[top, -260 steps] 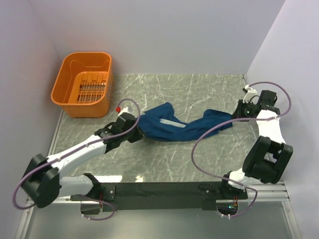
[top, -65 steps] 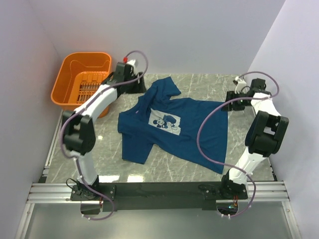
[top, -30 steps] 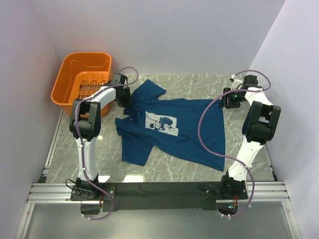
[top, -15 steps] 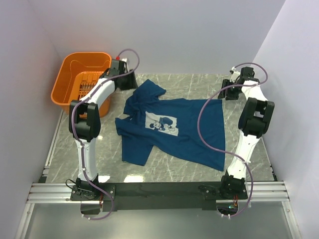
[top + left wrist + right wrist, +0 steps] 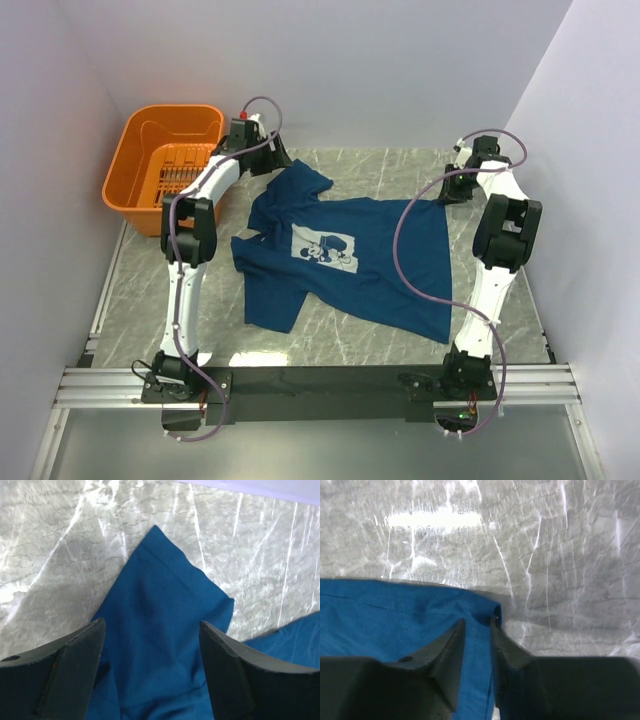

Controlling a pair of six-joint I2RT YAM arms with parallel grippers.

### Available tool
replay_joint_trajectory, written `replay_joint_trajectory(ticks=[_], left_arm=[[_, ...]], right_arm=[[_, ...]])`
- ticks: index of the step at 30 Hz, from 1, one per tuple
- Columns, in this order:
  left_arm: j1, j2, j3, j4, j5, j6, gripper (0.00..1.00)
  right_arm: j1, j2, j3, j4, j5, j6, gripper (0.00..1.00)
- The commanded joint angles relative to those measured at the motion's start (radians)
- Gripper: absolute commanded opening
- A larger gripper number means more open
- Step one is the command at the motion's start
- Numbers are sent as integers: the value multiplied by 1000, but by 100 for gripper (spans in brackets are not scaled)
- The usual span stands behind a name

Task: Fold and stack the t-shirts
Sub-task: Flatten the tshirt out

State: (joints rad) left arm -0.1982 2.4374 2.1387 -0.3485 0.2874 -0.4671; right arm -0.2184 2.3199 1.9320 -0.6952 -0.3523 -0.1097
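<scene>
The shirt [image 5: 345,260] lies spread on the worktop [image 5: 385,170], and all folding is left for you. Under your released left hand [image 5: 151,625] is a sleeve. Your right hand [image 5: 477,622] is at the hem corner, and I cannot tell if it grasps.

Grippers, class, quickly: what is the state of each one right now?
Left gripper: open, over a sleeve of the t-shirt.
Right gripper: almost closed at the hem; grip cannot be told.
</scene>
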Motion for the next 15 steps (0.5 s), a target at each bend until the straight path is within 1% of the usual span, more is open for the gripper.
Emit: replay_joint_trajectory(ticks=[1,2,3,4,7,9,13,15], left_arm=[[17,20,67,88,58,-89,81],[20,32,69,103,64,-102,84],[23,40,78,123,64,-113,84],[25,61,88,128,62,-129,84],[26,126,168,125,72,-159,83],[26,152,211,138,72,-177,83],[25,189,214,171,56,-238,76],[20,206,236,155,38,-246,74]], right_arm=[[4,7,35,-10,-5,5,26],[5,4,29,-9,-10,4,22],[4,-4,25,-4,-13,2,19],[5,-10,18,0,-22,2,12],[5,-40,-16,20,-30,1,0],[5,-63,-47,34,-40,-1,0],[4,-91,-79,39,-66,-4,0],[5,-105,-99,46,-82,-2,0]])
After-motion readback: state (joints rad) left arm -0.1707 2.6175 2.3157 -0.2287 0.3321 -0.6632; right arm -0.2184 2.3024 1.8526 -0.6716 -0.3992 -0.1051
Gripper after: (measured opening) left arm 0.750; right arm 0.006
